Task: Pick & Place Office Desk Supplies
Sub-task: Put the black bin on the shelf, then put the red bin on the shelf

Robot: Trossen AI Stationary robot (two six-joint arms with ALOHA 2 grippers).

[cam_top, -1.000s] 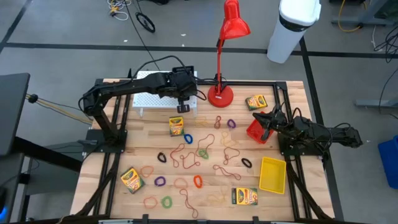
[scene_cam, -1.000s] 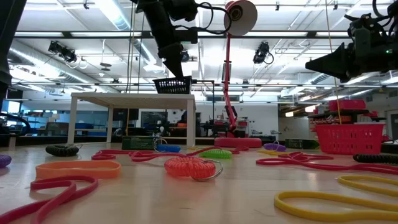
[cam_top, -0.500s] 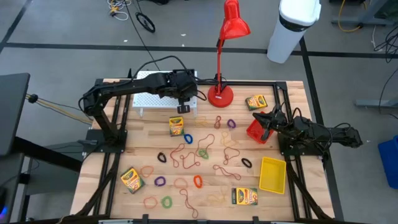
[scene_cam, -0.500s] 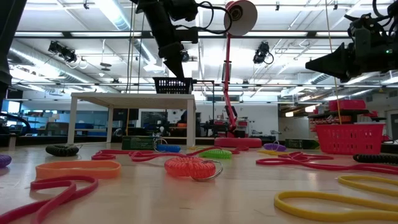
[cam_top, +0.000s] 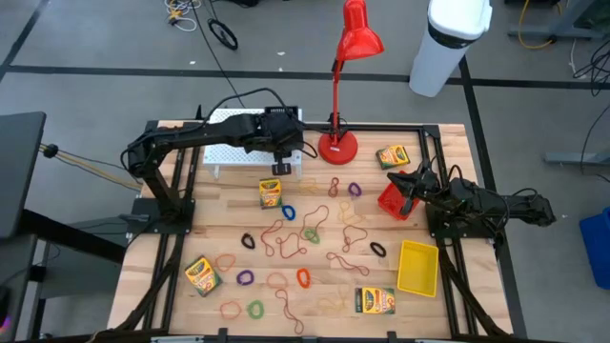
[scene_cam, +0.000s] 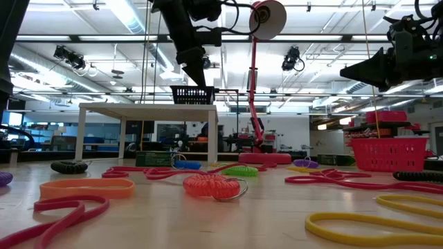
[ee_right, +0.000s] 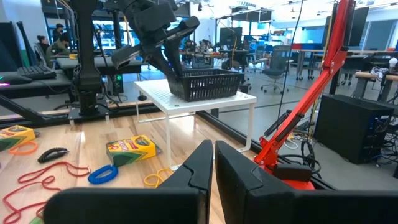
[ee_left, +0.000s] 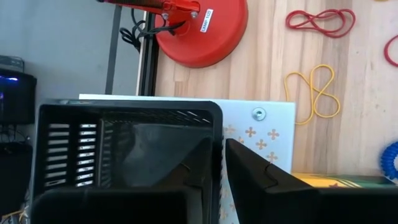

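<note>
Crayon boxes (cam_top: 271,192) and rubber bands (cam_top: 274,234) lie scattered on the desk (cam_top: 315,286). The left claw (cam_top: 280,165) pinches the black basket's (ee_left: 124,149) wall atop the white rack (cam_top: 224,152); the right claw (cam_top: 408,181) hovers closed, empty, over the red basket (cam_top: 391,201).

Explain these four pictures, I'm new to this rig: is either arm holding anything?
Two dark robot arms work at a wooden table. One picture looks straight down, one level along the tabletop, one from each wrist. Crayon boxes and rubber bands lie scattered, with a red basket, a yellow bin and a red lamp. The left arm hangs over a black basket resting on the white rack. The right arm has its jaws shut and empty, by the red basket.
</note>
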